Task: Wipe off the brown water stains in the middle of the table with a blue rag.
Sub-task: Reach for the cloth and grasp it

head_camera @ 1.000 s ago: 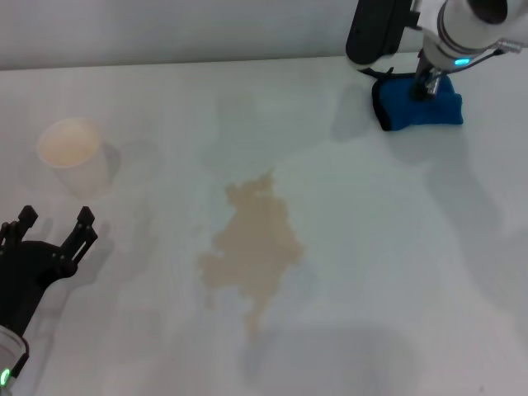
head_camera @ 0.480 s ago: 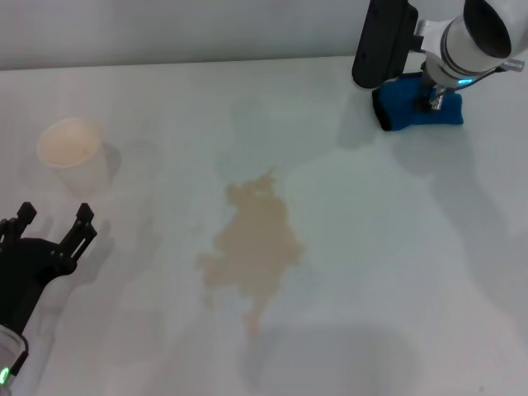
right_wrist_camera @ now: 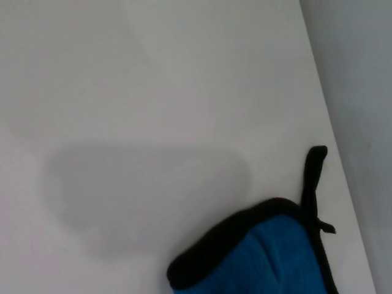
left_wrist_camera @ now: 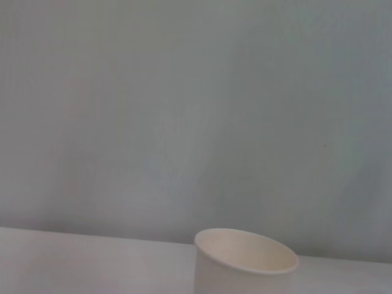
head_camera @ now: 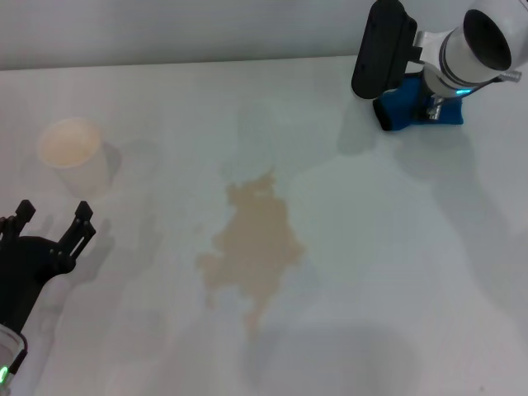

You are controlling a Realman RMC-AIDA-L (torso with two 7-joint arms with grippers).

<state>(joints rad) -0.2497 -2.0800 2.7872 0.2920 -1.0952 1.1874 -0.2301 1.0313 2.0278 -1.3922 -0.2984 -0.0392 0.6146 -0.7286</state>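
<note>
The brown water stains (head_camera: pixel 252 247) spread as a pale tan puddle with a thin tail in the middle of the white table (head_camera: pixel 396 247). The blue rag (head_camera: pixel 403 109), black-edged, lies at the far right of the table. My right gripper (head_camera: pixel 433 109) is down at the rag, still just above it, with the wrist covering part of it. The right wrist view shows the rag (right_wrist_camera: pixel 269 257) with its black loop tab on the table (right_wrist_camera: pixel 153 92). My left gripper (head_camera: pixel 54 213) is open and empty at the near left, far from the stains.
A white paper cup (head_camera: pixel 70 148) with a tan inside stands at the left, just beyond my left gripper. It also shows in the left wrist view (left_wrist_camera: pixel 245 260) against a plain wall. The table's far edge runs just behind the rag.
My right arm has moved down a little over the rag. The rag has stayed at the same spot. The left arm has not moved.
</note>
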